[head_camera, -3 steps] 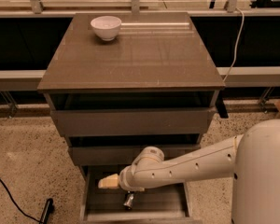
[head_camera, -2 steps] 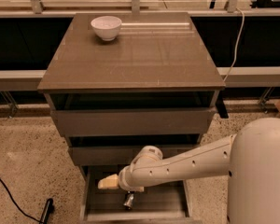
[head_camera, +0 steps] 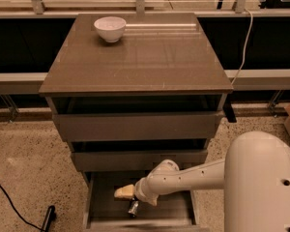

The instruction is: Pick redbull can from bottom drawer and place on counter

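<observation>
Grey-brown bottom drawer [head_camera: 104,211] is pulled out, gripper [head_camera: 124,193] inside it at lower centre. The gripper's spread open. White bowl [head_camera: 109,28] on counter [head_camera: 135,62], upper left.

My arm [head_camera: 198,174]: plain white. My gripper [head_camera: 123,193]: cream-tan, over the left of the bottom drawer [head_camera: 102,210]. Bottom drawer: grey-brown, darker inside, no pattern. Counter [head_camera: 135,62]: glossy grey-brown with pale reflections. Bowl [head_camera: 109,28], far left on the counter: white. Floor [head_camera: 29,168]: beige, dark-speckled. Cable [head_camera: 9,202], near left: black.
</observation>
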{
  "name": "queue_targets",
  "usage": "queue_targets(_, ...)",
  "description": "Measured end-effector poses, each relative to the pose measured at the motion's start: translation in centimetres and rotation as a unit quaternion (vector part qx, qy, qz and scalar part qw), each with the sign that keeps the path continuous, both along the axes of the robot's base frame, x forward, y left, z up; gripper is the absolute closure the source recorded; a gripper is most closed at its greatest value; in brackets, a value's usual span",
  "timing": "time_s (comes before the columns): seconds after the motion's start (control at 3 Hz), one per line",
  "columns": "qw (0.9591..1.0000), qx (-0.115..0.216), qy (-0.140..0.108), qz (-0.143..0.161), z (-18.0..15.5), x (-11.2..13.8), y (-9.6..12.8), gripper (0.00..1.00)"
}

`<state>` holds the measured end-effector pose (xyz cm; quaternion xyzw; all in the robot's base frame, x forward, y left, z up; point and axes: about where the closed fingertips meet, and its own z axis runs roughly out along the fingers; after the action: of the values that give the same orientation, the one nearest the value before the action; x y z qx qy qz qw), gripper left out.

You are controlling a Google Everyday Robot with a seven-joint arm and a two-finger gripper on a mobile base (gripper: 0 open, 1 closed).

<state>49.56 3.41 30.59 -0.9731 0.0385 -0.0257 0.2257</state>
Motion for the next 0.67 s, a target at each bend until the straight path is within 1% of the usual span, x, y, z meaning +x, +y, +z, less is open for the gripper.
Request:
queue_targets(0.33,0.9998,-0.006,-0.008,-0.016,-4.0,1.1,-1.5,0.0)
queue_targets(0.67,0.9994,-0.016,-0.021,-0.02,-6.2,2.7,-1.7,0.0)
